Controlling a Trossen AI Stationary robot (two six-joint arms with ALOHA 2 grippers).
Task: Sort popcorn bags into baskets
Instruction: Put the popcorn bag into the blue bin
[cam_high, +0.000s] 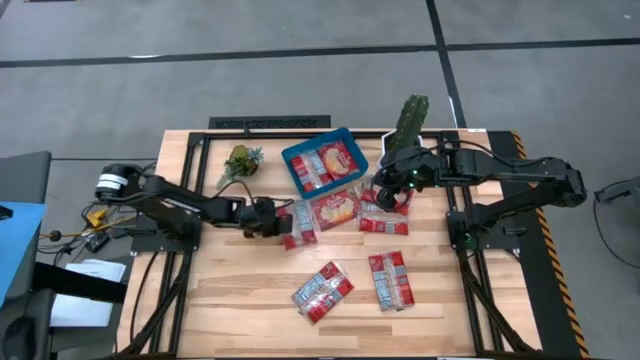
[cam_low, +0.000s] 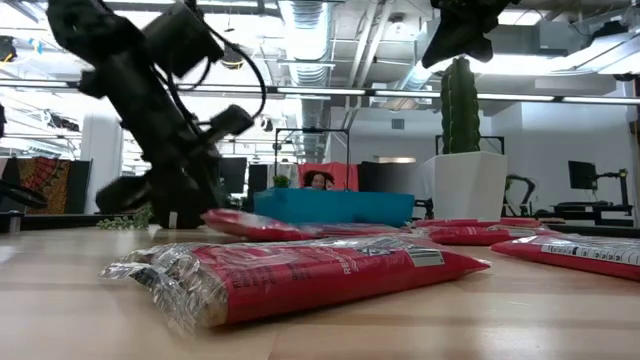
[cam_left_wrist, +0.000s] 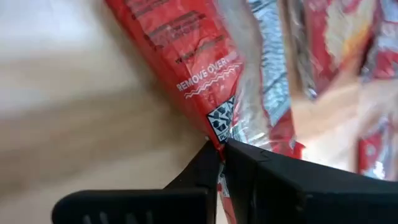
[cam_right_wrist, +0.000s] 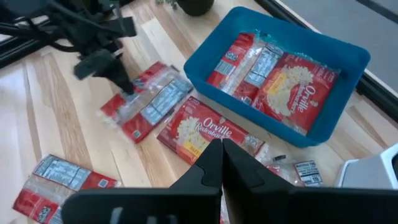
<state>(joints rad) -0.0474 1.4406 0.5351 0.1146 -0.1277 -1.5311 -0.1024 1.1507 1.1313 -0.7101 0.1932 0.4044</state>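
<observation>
The blue basket (cam_high: 322, 160) (cam_right_wrist: 292, 68) stands at the table's far middle with two red popcorn bags (cam_right_wrist: 273, 78) lying flat in it. Several more bags lie flat on the wood: two beside the basket (cam_high: 335, 208) (cam_high: 383, 217) and two nearer the front (cam_high: 322, 290) (cam_high: 390, 278). My left gripper (cam_high: 283, 222) (cam_left_wrist: 221, 149) is shut on one more bag (cam_high: 299, 224) (cam_right_wrist: 146, 102), in front of the basket's left end. My right gripper (cam_high: 388, 190) (cam_right_wrist: 221, 149) hangs shut above the bags right of the basket, with nothing in it. My left gripper pinches the bag's thin sealed edge at one end (cam_left_wrist: 214, 127) between its two fingers (cam_left_wrist: 199, 168). It comes from the table's left, slanting down. The rest of the bag (cam_low: 270, 225) stretches away toward the table's right, low over the wood; whether it is lifted clear does not show.
A tall cactus in a white pot (cam_high: 410, 125) (cam_low: 465, 160) stands at the far right next to the basket. A small green plant (cam_high: 241, 160) sits at the far left. Bare wood lies along the near left of the table (cam_high: 230, 290).
</observation>
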